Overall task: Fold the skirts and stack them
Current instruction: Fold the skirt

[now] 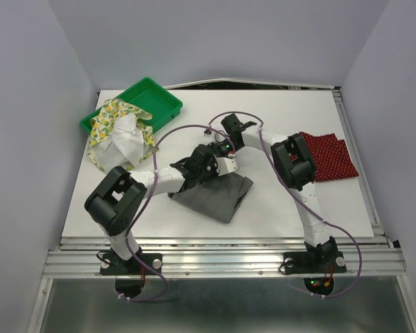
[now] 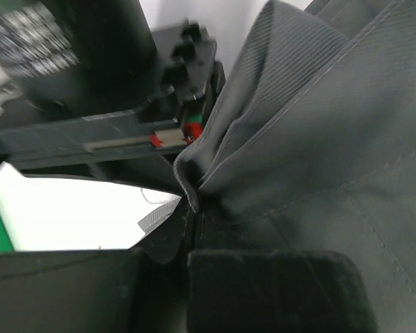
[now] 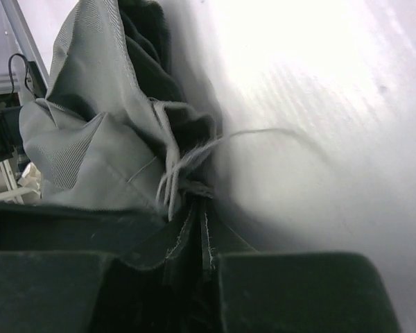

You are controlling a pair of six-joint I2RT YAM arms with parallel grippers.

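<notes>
Item 1. Desk [image 1: 277, 208]: white and flat, with both arm bases bolted at its near edge.

Item 2. Grey skirt [image 1: 218, 195]: plain grey cloth at the centre of the desk, towards the near side. Most of it lies loosely spread, and its far edge is bunched upward where the two grippers meet.

Item 3. Left gripper [image 1: 209, 165]: reaches in from the left over the far edge of the grey skirt. In the left wrist view its jaws are closed, with a gathered fold of the grey cloth pinched between them.

Item 4. Right gripper [image 1: 220, 151]: comes in from the far right and sits just beside the left gripper. In the right wrist view its jaws are clamped on a hemmed edge of the grey skirt, and loose pale threads trail from the pinch point.

Item 5. Red dotted skirt [image 1: 329, 158]: dark red with tiny white dots. It lies flat as a folded rectangle at the right side of the desk, well apart from the grey skirt.

Item 6. Lemon-print skirt [image 1: 121, 139]: white with yellow-green lemons, crumpled at the far left. Part of it is draped over the near rim of the green tray [image 1: 163, 94] and the rest spills onto the desk.
</notes>
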